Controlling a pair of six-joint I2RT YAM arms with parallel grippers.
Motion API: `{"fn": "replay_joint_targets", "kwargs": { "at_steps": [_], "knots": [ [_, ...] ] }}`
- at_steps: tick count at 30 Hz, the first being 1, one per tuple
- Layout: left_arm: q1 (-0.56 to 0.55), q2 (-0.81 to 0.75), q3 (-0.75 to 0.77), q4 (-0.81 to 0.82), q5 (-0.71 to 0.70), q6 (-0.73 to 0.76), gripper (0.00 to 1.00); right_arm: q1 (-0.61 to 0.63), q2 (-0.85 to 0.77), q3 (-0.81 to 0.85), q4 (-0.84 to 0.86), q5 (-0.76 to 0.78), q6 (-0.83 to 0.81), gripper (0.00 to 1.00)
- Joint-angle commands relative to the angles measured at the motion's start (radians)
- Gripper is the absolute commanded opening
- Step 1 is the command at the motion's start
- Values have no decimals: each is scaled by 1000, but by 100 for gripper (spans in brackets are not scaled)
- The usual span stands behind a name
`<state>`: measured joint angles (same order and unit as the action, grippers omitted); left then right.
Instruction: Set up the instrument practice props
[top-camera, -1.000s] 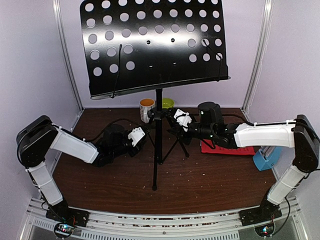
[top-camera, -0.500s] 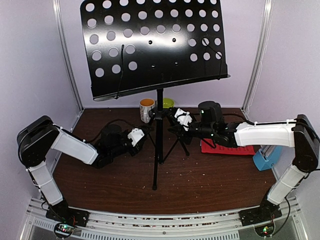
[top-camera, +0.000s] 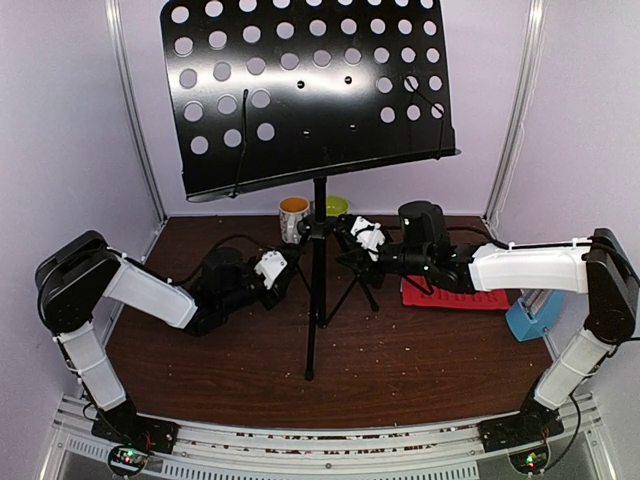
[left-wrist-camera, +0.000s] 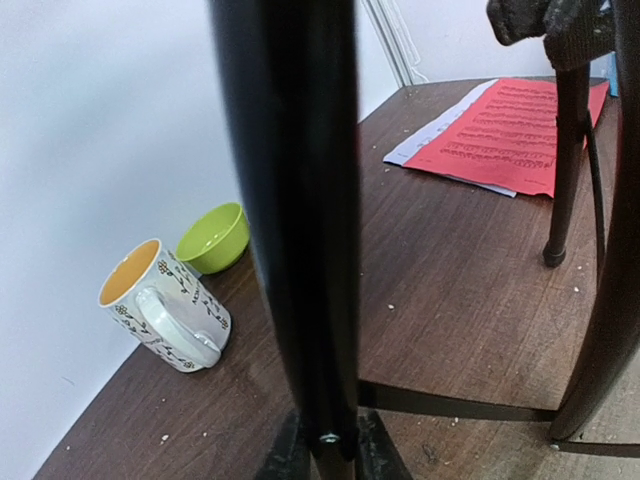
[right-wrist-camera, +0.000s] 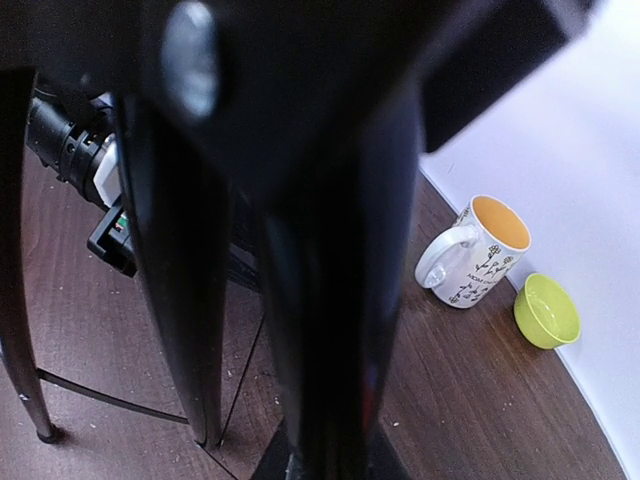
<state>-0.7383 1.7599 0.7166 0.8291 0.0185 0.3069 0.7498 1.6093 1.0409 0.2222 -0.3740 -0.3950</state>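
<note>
The black music stand (top-camera: 310, 90) stands upright mid-table on its tripod, perforated desk on top. My left gripper (top-camera: 296, 268) is shut on a lower tube of the stand beside the pole (top-camera: 317, 290); in the left wrist view the tube (left-wrist-camera: 290, 200) fills the space between my fingers (left-wrist-camera: 323, 455). My right gripper (top-camera: 335, 232) is shut on the stand at the leg hub, and the black tube (right-wrist-camera: 330, 300) sits between its jaws (right-wrist-camera: 325, 460). The red and lilac-white pages (top-camera: 450, 295) lie flat at the right (left-wrist-camera: 510, 140). The light-blue metronome (top-camera: 530, 318) stands at the right edge.
A white-and-orange mug (top-camera: 293, 218) and a small green bowl (top-camera: 335, 206) sit at the back wall behind the stand, seen too in both wrist views (left-wrist-camera: 165, 320) (right-wrist-camera: 475, 255). Tripod legs (left-wrist-camera: 565, 150) spread over the brown table. Crumbs dot the table.
My left gripper has barely moved. The stand's desk shifted slightly. The right arm has barely moved.
</note>
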Motion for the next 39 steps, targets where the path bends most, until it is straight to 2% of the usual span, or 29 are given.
{"fn": "replay_joint_targets", "kwargs": {
  "at_steps": [1,4,8,19,27,35,36,39],
  "knots": [
    [5,-40,20,33,-28,10,7,-26,-22,-3,38,-32,0,0],
    [7,-63,34,-12,-69,52,0,-45,-33,6,17,-32,-3,0],
    [40,-66,76,-91,-63,97,0,-69,-39,20,-7,-37,-8,0],
    [204,-4,215,-238,97,133,0,-114,-19,80,-78,-8,-40,0],
    [275,63,296,-334,96,269,0,-144,17,146,-137,42,-93,0],
    [344,103,373,-403,197,241,0,-166,81,237,-249,94,-127,0],
    [343,125,405,-460,202,255,0,-169,91,260,-277,67,-110,0],
    [343,131,416,-443,203,238,0,-162,114,286,-260,-2,-50,0]
  ]
}}
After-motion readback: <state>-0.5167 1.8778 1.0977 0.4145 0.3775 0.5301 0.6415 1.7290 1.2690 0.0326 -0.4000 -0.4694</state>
